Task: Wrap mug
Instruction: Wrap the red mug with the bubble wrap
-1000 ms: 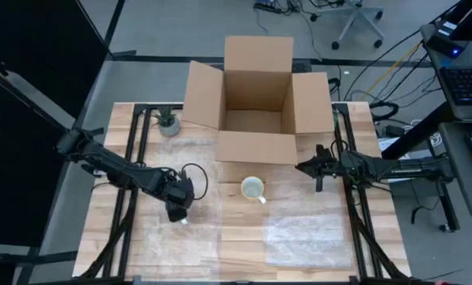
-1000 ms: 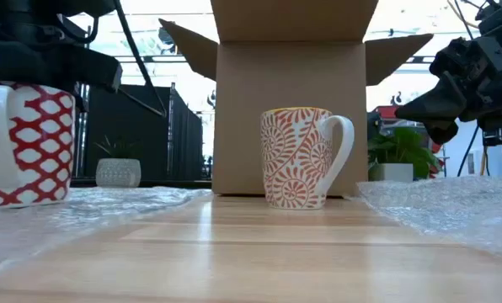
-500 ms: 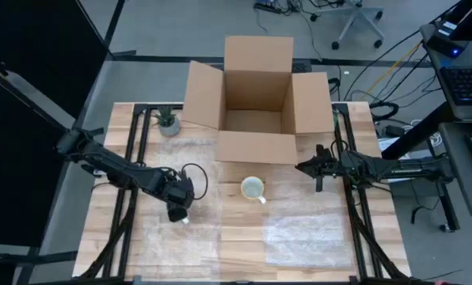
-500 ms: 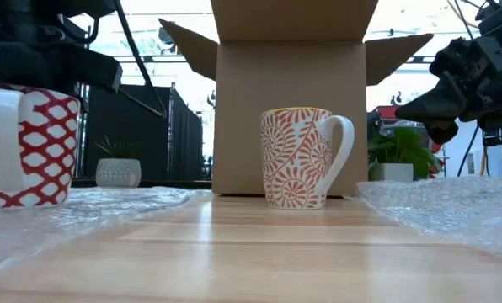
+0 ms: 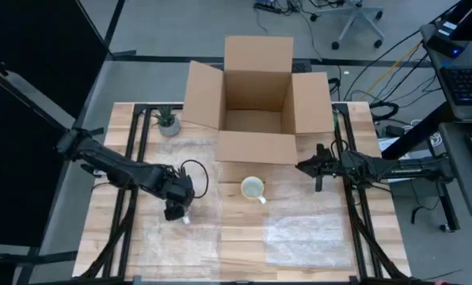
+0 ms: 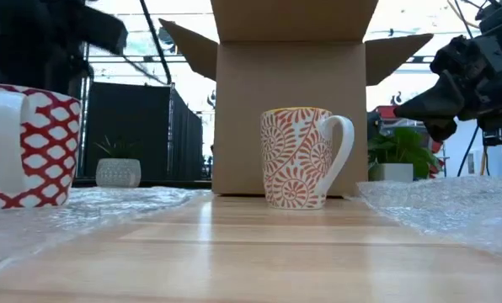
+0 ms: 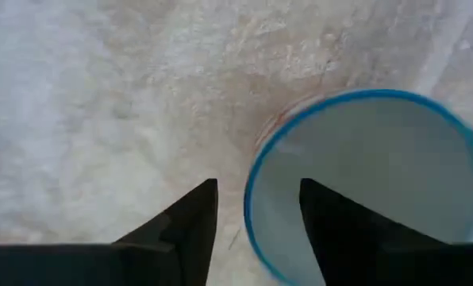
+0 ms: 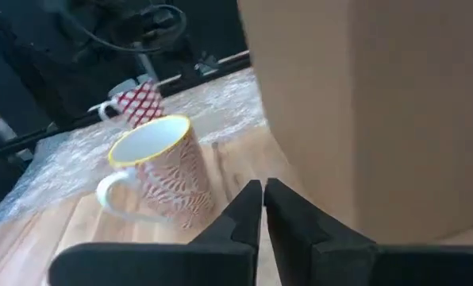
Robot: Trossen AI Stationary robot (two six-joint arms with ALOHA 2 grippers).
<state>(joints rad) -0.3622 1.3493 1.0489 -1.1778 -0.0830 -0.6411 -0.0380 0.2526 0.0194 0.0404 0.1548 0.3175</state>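
Left gripper (image 7: 256, 210) is hovering released directly above the red-lattice mug (image 6: 24, 145) on bubble wrap (image 5: 173, 237); right gripper (image 8: 262, 208) is waiting clenched, empty.

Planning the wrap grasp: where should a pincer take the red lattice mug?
Probably by the rim wall, from straight above. The red mug stands upright on the bubble wrap, mouth open, and the left pincer already hangs over it, open, fingers astride the rim. Its handle faces the low camera, harder to reach.

The left hand (image 5: 176, 212) lifted off the red-and-white mug (image 6: 22, 146), which it had turned so its handle faced the low camera.
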